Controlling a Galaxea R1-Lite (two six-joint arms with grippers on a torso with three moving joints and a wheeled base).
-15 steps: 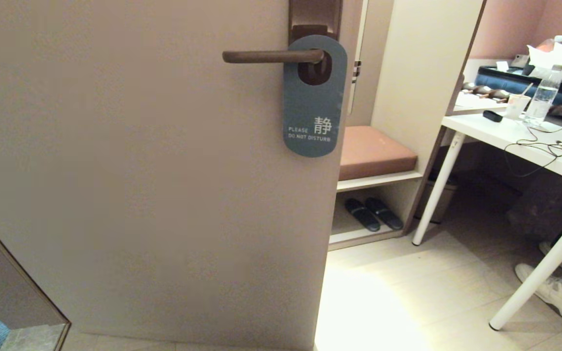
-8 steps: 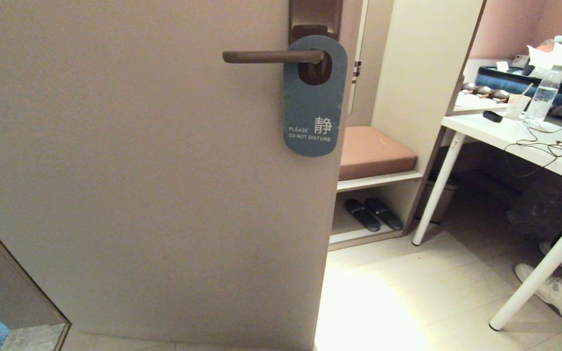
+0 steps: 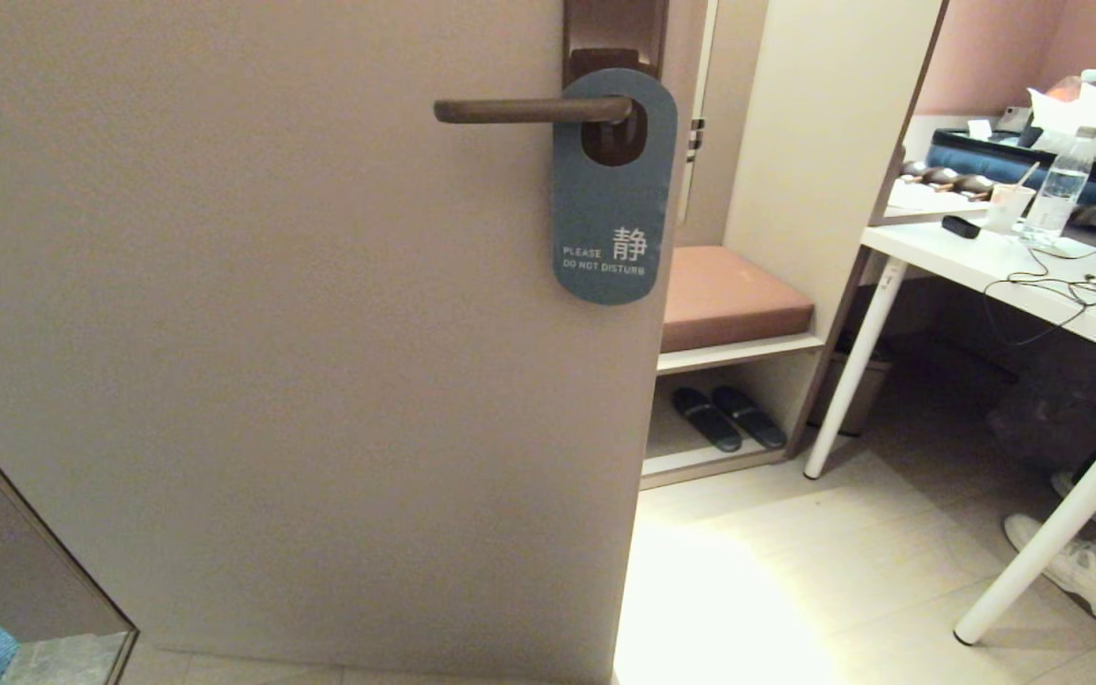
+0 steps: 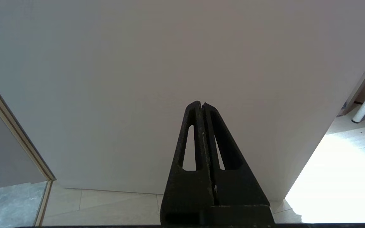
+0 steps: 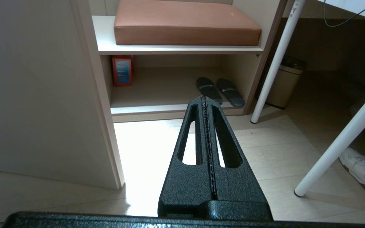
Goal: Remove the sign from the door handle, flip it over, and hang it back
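Note:
The sign (image 3: pixel 613 205) hangs by its oval hole on the door handle (image 3: pixel 529 110), grey-blue face with white "PLEASE DO NOT DISTURB" outward. The handle's dark bronze lever juts left from its backplate (image 3: pixel 615 33) on the beige door (image 3: pixel 272 333). Neither gripper shows in the head view. My left gripper (image 4: pixel 201 104) is shut and empty, low down, facing the bare lower door. My right gripper (image 5: pixel 204 97) is shut and empty, low down, pointing level past the door's edge toward the shelf unit. Sign and handle are out of both wrist views.
Right of the door's edge stands a shelf unit with a brown cushion (image 3: pixel 729 297) and slippers (image 3: pixel 727 417) below. A white table (image 3: pixel 1014 276) with a bottle and cables stands at the right, and a person's shoe (image 3: pixel 1076 566) is under it. A bin (image 5: pixel 284 82) stands behind a table leg.

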